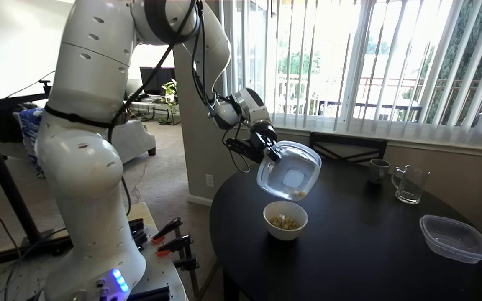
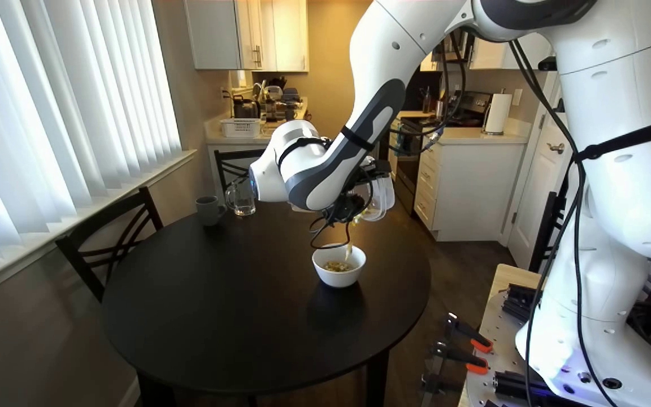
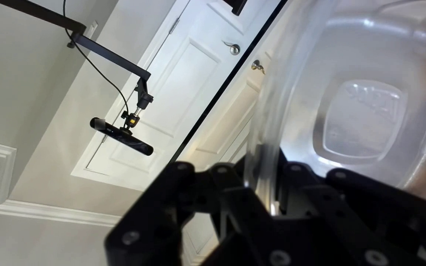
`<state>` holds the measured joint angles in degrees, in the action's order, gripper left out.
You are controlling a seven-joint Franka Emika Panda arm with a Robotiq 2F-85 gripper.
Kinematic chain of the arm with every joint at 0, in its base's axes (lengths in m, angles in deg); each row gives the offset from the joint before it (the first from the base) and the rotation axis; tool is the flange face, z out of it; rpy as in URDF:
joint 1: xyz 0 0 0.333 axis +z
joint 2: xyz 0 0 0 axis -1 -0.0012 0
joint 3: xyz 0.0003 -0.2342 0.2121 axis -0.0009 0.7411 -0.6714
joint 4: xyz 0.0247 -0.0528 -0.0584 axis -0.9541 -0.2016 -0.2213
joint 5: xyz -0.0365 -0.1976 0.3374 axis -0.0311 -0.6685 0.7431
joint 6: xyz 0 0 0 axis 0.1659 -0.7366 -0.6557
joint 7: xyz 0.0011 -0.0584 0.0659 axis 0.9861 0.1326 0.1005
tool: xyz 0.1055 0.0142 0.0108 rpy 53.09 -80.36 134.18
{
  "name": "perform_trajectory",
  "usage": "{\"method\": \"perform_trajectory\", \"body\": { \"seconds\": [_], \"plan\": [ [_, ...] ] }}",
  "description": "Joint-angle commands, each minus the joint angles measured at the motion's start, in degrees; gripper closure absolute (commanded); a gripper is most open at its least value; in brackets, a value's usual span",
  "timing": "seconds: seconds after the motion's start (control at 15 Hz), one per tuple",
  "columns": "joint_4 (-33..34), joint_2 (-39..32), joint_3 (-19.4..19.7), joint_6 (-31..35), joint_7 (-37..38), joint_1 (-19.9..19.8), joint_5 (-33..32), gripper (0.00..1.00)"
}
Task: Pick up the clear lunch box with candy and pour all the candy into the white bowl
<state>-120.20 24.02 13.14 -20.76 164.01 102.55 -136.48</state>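
Note:
My gripper [image 1: 273,153] is shut on the wall of the clear lunch box [image 1: 293,167] and holds it steeply tilted above the white bowl [image 1: 285,235]. In the wrist view the gripper [image 3: 266,170] pinches the clear wall, and the lunch box [image 3: 364,118] fills the right side. The white bowl [image 2: 339,279] stands upright on the table, with candy [image 1: 283,222] inside. A few candy pieces sit at the lunch box's lower corner. In an exterior view yellowish candy [image 2: 349,244] is falling toward the bowl, and the arm partly hides the lunch box [image 2: 380,198].
A round dark table [image 1: 349,251] bears a grey mug [image 1: 378,170], a clear glass mug [image 1: 410,184] and a larger, flatter clear container [image 1: 454,239]. Chairs [image 2: 116,237] stand at the table's edge. A window with blinds [image 1: 349,62] is beyond it.

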Motion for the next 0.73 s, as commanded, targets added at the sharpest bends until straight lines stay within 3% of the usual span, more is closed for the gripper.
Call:
{"method": "perform_trajectory", "body": {
  "seconds": [0.0,0.67],
  "plan": [
    [1.6,-2.1,-0.5,-2.4,3.5,0.2,-0.5,0.95],
    [3.6,-3.6,-1.1,-2.1,5.7,0.4,0.1,0.96]
  ]
}}
